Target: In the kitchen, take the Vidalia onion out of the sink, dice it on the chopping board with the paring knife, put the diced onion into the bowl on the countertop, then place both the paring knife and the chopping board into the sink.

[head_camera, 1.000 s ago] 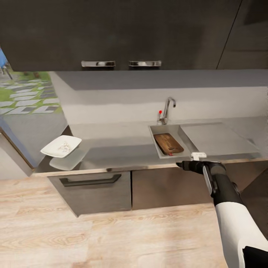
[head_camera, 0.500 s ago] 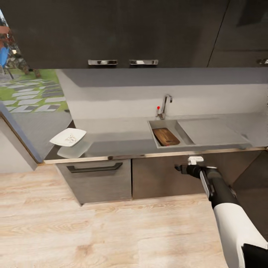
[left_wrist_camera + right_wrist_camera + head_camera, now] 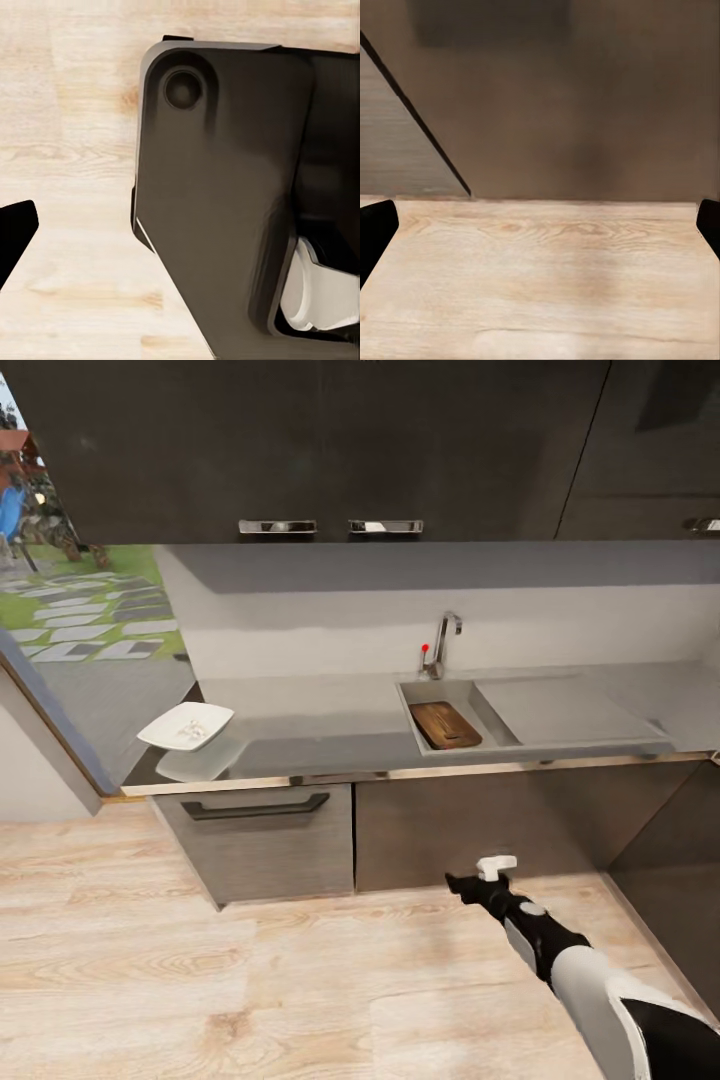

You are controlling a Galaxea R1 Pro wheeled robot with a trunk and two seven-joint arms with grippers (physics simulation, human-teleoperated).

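The kitchen has dark shiny cabinets up high, with two silver handles side by side. Under them is a pale wall, then the long grey countertop with a thin light front edge. More dark cabinets sit below it, and one drawer has a long dark handle. The floor is light wood planks. The sink is set into the countertop, with a flat steel drainboard right beside it and a shiny faucet with a red knob behind it. The brown chopping board lies inside the sink. The paring knife is too small to make out there. Far along the countertop, near its end by a window that shows grass and stepping stones, sits the white bowl with small pale bits in it. The right gripper hangs low over the floor in front of the lower cabinets, well apart from the sink. In the right wrist view its two dark fingertips sit far apart with only floor and cabinet between them, so it is spread wide and holds nothing. In the left wrist view one dark fingertip shows over the floor beside a big dark robot part, and I cannot tell if that gripper is spread or closed.
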